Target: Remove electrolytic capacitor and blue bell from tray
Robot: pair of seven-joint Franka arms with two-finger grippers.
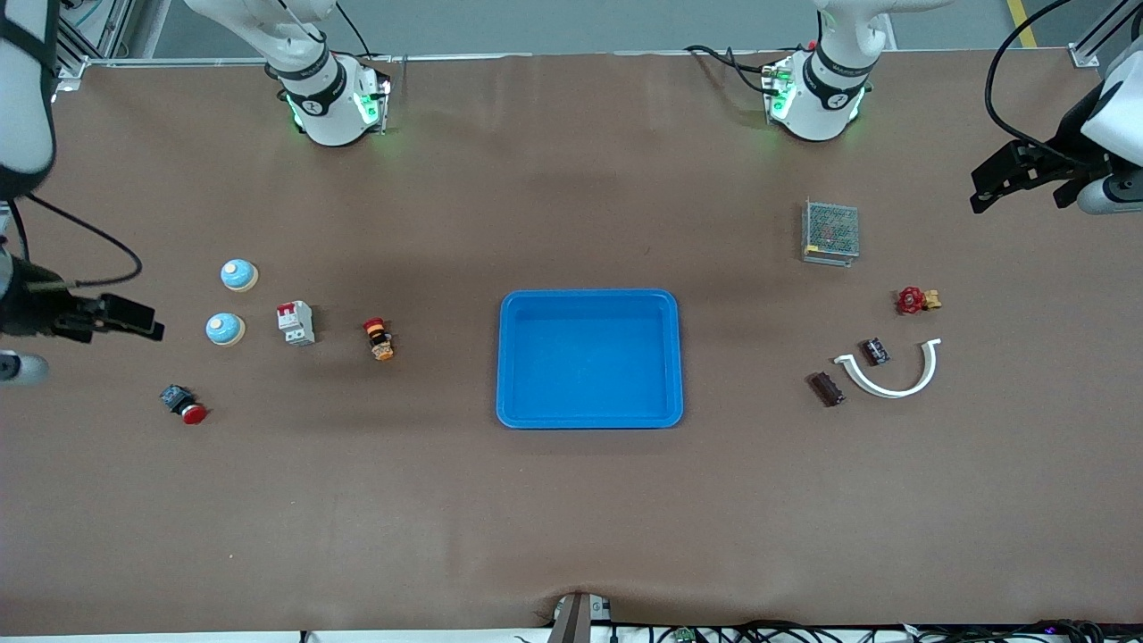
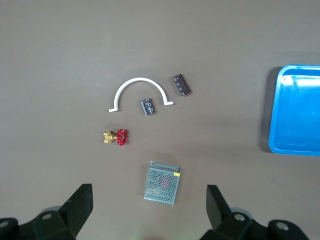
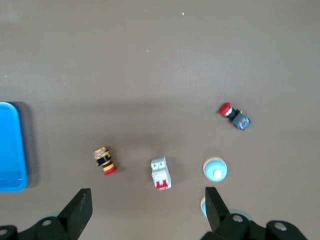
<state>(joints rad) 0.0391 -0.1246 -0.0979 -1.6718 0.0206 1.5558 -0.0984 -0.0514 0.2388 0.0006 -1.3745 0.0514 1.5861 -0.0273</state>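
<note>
Two blue dome bells [image 1: 239, 275] [image 1: 225, 329] stand toward the right arm's end of the table. One bell [image 3: 215, 169] shows whole in the right wrist view; the second bell [image 3: 203, 207] is partly hidden by a finger. Two dark capacitors [image 1: 875, 350] [image 1: 827, 388] lie toward the left arm's end, one inside a white arc [image 1: 893, 379]. They show as capacitors [image 2: 147, 107] [image 2: 182, 85] in the left wrist view. My right gripper [image 1: 120, 326] [image 3: 147, 212] hangs open beside the bells. My left gripper [image 1: 1018, 183] [image 2: 150, 210] hangs open near a mesh box [image 2: 162, 182]. Neither holds anything.
A blue tray [image 1: 589, 295] [image 2: 274, 115] [image 3: 12, 187] sits mid-table. Near the bells lie a white breaker [image 1: 296, 322], an orange-black button [image 1: 379, 339] and a red button [image 1: 184, 405]. Near the capacitors stand the mesh box [image 1: 830, 231] and a red valve [image 1: 915, 300].
</note>
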